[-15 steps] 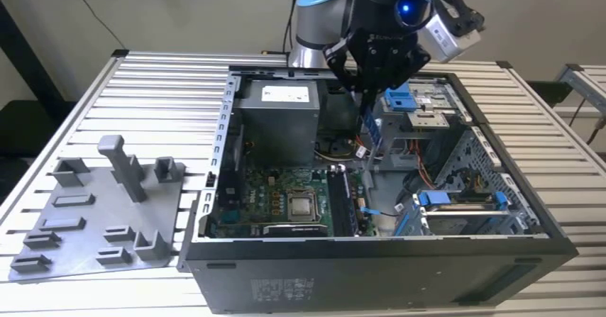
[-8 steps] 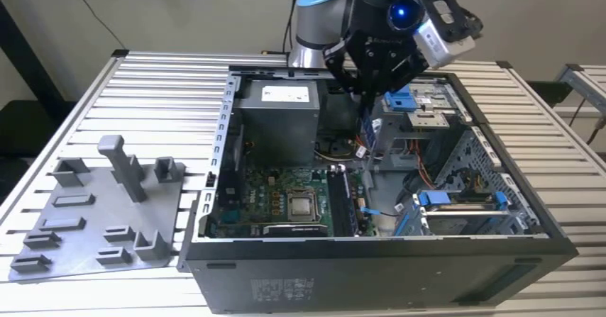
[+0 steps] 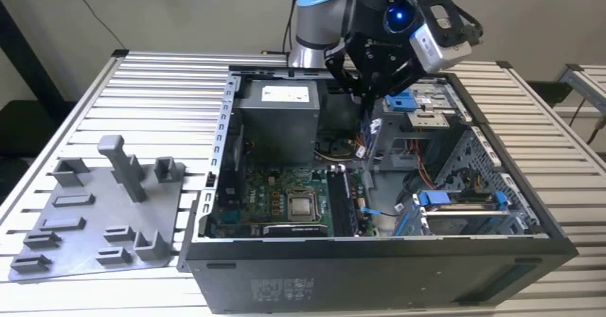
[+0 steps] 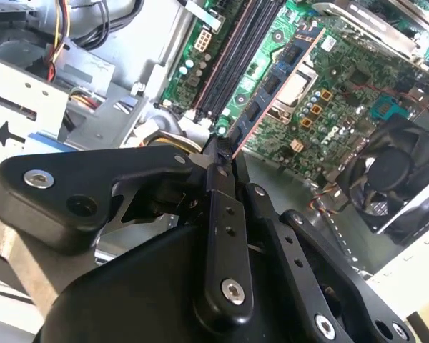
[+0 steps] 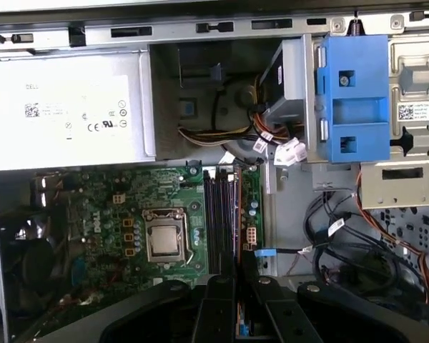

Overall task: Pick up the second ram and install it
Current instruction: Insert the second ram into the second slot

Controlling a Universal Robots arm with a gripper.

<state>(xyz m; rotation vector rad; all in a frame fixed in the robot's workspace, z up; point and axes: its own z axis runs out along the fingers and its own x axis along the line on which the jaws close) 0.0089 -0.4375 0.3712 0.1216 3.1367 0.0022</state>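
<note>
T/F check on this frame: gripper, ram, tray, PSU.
1. The gripper is above the open computer case. True.
2. The gripper is shut on the second ram. True.
3. The grey tray lies inside the case. False: it lies on the slatted table, on the exterior view's left of the case.
4. The power supply lies on the table. False: it sits in the case.
</note>
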